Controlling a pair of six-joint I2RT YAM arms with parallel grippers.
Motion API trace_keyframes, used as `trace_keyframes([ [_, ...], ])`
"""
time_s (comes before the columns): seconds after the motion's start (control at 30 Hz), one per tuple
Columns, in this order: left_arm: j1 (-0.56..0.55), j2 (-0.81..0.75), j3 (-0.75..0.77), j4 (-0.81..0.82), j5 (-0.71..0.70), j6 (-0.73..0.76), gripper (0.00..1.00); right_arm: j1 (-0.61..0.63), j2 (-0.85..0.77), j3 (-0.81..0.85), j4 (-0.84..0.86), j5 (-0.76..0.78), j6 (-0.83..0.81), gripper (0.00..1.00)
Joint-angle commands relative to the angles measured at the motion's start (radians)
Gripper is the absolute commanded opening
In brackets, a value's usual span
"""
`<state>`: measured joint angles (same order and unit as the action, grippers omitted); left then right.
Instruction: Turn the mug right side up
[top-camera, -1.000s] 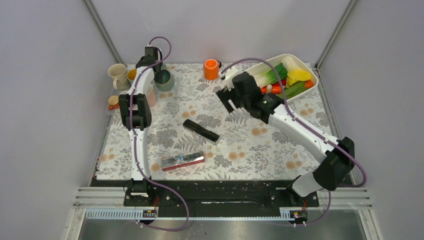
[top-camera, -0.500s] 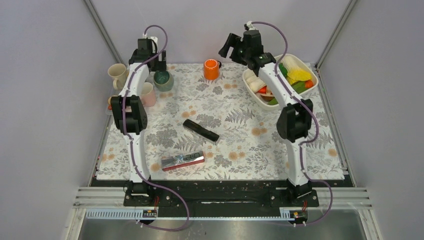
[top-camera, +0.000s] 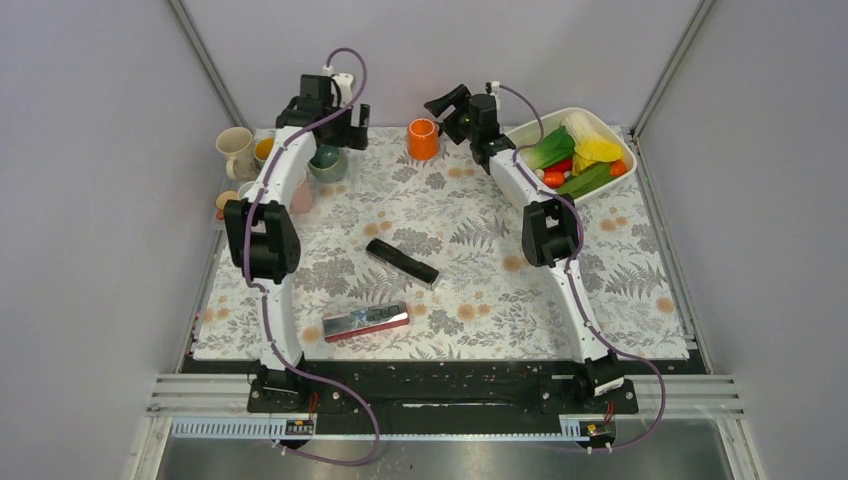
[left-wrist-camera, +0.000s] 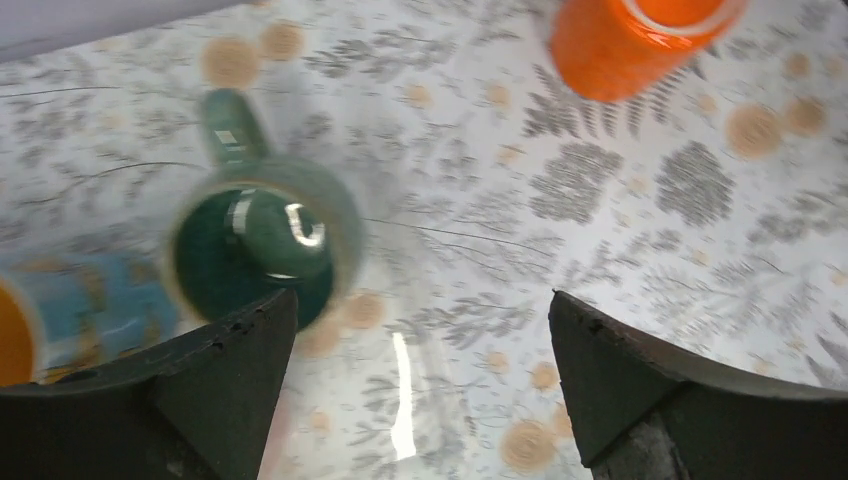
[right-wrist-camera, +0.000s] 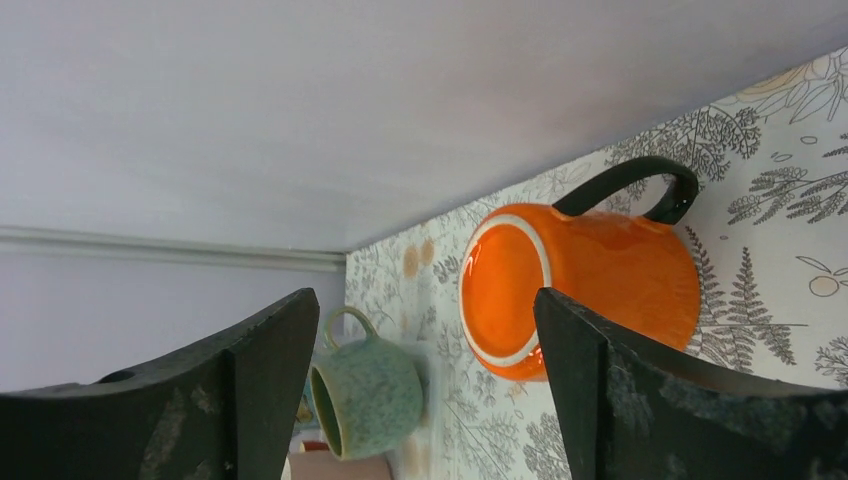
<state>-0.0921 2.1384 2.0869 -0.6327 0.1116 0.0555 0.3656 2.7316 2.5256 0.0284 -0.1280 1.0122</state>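
Observation:
The orange mug (top-camera: 423, 140) stands upside down at the back middle of the floral mat. The right wrist view shows its white-ringed base (right-wrist-camera: 505, 290) and black handle (right-wrist-camera: 640, 178). My right gripper (top-camera: 443, 105) is open just right of and behind the mug, apart from it, and nothing lies between its fingers (right-wrist-camera: 425, 390). Above the mat, my left gripper (top-camera: 352, 122) hovers open and empty between the orange mug (left-wrist-camera: 640, 45) and an upright green mug (left-wrist-camera: 262, 245).
A green mug (top-camera: 327, 160), a pink mug (top-camera: 298, 192), a cream mug (top-camera: 236, 150) and smaller cups crowd the back left. A white tub (top-camera: 629, 158) of vegetables sits back right. A black remote (top-camera: 401, 262) lies mid-mat and a red-silver packet (top-camera: 365, 322) at the front left.
My left gripper has opened and moved right, away from the green mug. The right arm swung from over the tub to the back wall, beside the orange mug.

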Motion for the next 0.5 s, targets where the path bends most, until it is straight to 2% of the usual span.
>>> trace_keyframes([
  [0.0, -0.064, -0.001, 0.001, -0.015, 0.088, 0.013, 0.99, 0.010, -0.013, 0.003, 0.167, 0.121, 0.097, 0.88],
  [0.1, -0.081, 0.033, 0.010, -0.023, 0.108, 0.001, 0.99, 0.016, 0.014, 0.017, 0.141, 0.185, 0.139, 0.88],
  [0.2, -0.081, 0.077, 0.039, -0.033, 0.120, -0.032, 0.99, 0.030, 0.057, 0.047, 0.036, 0.252, 0.241, 0.88],
  [0.3, -0.082, 0.091, 0.061, -0.045, 0.129, -0.036, 0.99, 0.037, 0.081, 0.063, -0.010, 0.258, 0.294, 0.87],
  [0.47, -0.081, 0.098, 0.071, -0.048, 0.128, -0.030, 0.99, 0.046, 0.117, 0.092, 0.008, 0.223, 0.335, 0.86],
])
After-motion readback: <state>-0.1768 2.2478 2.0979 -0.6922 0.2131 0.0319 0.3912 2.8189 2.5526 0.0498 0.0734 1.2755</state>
